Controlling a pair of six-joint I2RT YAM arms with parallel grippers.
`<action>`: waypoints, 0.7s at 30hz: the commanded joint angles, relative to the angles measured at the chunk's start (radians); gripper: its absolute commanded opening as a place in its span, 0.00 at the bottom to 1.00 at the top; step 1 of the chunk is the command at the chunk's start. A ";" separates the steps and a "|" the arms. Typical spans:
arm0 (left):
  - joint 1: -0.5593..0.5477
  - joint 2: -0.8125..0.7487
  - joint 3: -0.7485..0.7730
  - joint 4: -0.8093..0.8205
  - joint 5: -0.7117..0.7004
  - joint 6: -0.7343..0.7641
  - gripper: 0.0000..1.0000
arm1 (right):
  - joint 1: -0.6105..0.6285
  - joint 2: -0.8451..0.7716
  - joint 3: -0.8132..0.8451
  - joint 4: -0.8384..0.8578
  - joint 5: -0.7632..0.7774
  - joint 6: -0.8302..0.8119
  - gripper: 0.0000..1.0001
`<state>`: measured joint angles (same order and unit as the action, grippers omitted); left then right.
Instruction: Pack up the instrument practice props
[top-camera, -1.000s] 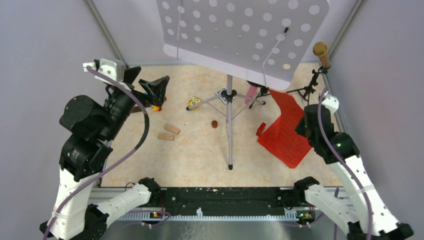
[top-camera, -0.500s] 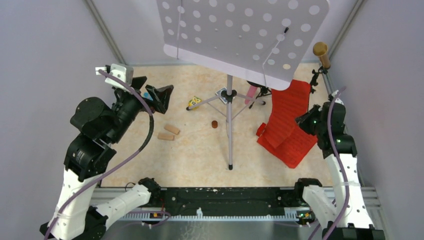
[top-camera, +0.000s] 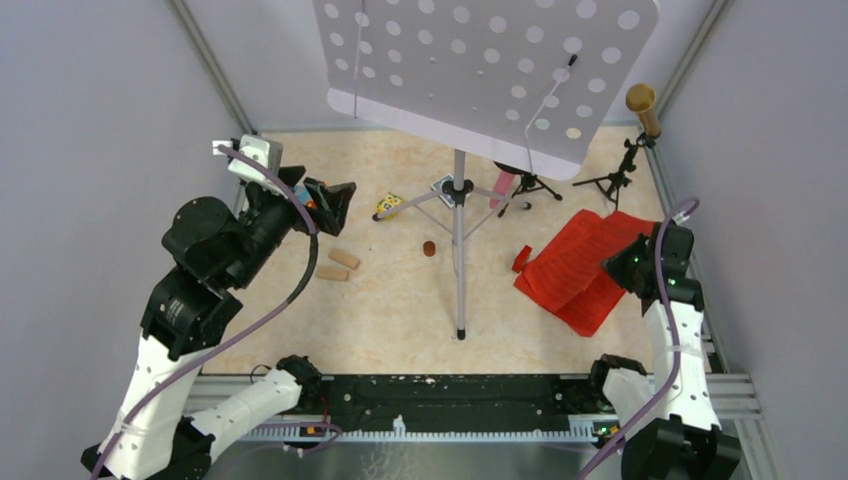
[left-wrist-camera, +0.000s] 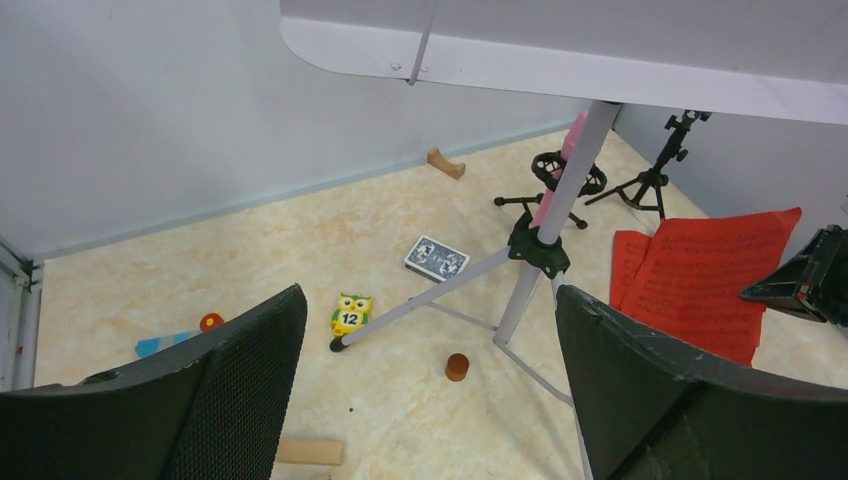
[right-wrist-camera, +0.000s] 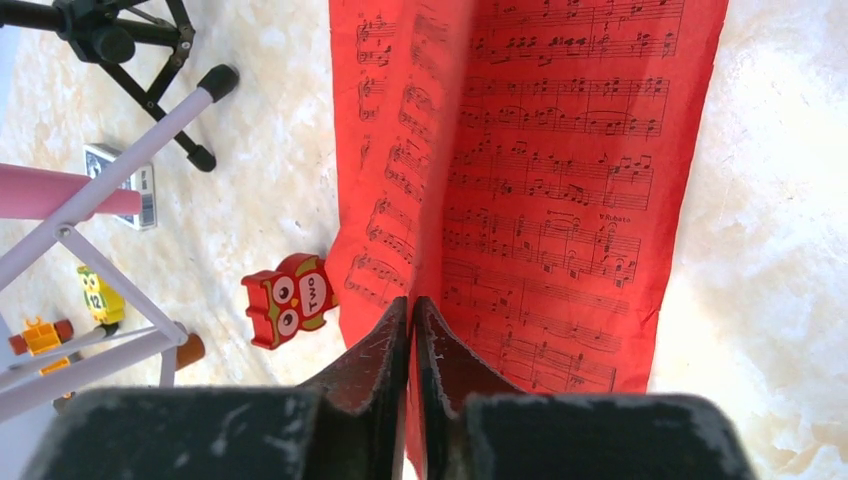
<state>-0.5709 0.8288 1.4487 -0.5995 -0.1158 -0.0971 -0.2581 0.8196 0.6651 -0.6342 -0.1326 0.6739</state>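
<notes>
My right claw (right-wrist-camera: 412, 308) is clenched on a fold of the red sheet-music pages (right-wrist-camera: 540, 180), which drape from its tips down onto the right side of the table, their edge just beside a red owl toy (right-wrist-camera: 290, 298). My left claw (left-wrist-camera: 428, 310) is released, jaws spread wide, hanging over the left part of the table and grasping nothing. The grey hole-punched tray (top-camera: 480, 70) stands on its silver tripod pole (top-camera: 458, 250) mid-table, the pink microphone (top-camera: 501, 186) just beyond the pole, and the gold microphone (top-camera: 641, 105) sits on a small black tripod (top-camera: 615, 180) in the far right corner.
</notes>
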 joint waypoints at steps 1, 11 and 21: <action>0.002 -0.016 -0.023 0.033 0.023 -0.031 0.98 | -0.010 -0.001 -0.004 0.039 0.028 -0.010 0.09; 0.002 -0.093 -0.137 0.027 0.022 -0.083 0.99 | -0.010 0.013 0.069 -0.020 0.159 -0.035 0.63; 0.002 -0.114 -0.320 0.064 0.110 -0.195 0.99 | -0.010 -0.017 0.215 -0.093 0.345 -0.132 0.68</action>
<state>-0.5709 0.7116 1.1988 -0.5926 -0.0635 -0.2146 -0.2584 0.8162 0.7906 -0.7074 0.0986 0.6022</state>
